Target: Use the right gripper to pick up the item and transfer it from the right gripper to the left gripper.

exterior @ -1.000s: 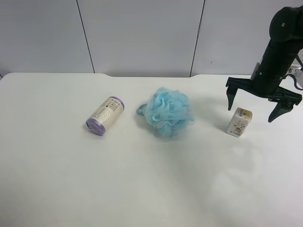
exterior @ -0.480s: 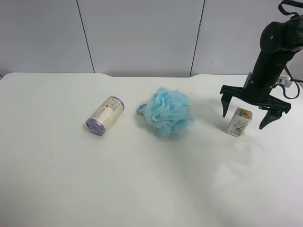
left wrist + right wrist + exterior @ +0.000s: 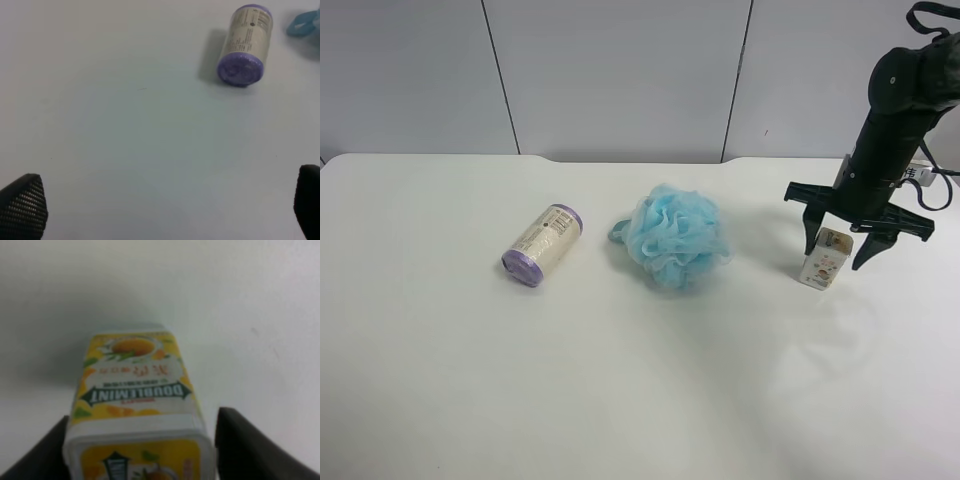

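The item (image 3: 825,260), a small white box with orange-yellow print, stands on the white table (image 3: 620,380) at the exterior high view's right. The right gripper (image 3: 834,257), a black claw on a mostly black arm, hangs over it with one finger on each side. In the right wrist view the item (image 3: 137,390) fills the gap, and the right gripper (image 3: 140,450) has its fingers (image 3: 245,445) close beside it, a thin gap showing on one side. The left gripper (image 3: 165,202) is open and empty above bare table; it is out of the exterior high view.
A fluffy blue mesh pouf (image 3: 672,236) lies mid-table, left of the item. A cream roll with purple ends (image 3: 542,245) lies further left, and shows in the left wrist view (image 3: 244,45) with a bit of the pouf (image 3: 305,22). A grey panelled wall stands behind.
The right gripper has come down and toward the item, and its fingers have narrowed from wide open to just either side of the box. The item, pouf and roll have not moved.
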`<control>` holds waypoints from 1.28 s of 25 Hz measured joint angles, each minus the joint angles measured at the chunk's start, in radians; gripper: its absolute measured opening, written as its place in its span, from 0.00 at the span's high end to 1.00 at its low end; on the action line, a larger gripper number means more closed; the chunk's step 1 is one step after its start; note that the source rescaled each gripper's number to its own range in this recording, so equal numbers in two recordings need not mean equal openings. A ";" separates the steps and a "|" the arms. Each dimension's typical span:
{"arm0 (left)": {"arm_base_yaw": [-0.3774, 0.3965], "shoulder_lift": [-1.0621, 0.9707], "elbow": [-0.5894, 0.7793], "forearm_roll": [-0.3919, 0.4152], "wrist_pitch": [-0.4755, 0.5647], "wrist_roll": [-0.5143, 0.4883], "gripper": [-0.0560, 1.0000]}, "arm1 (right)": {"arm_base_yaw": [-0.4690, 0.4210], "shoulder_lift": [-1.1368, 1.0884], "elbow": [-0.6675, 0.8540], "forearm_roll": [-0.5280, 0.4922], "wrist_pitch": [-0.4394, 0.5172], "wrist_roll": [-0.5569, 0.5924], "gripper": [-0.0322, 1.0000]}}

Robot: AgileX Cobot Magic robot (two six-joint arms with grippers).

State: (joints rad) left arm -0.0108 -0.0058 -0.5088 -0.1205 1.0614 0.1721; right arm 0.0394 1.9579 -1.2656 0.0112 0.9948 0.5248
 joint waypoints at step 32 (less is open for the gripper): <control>0.000 0.000 0.000 0.000 0.000 0.000 0.00 | 0.000 -0.345 -0.003 0.079 0.064 -0.338 0.97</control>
State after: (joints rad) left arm -0.0108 -0.0058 -0.5088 -0.1205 1.0614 0.1721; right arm 0.0394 1.6130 -1.2688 0.0903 1.0588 0.1873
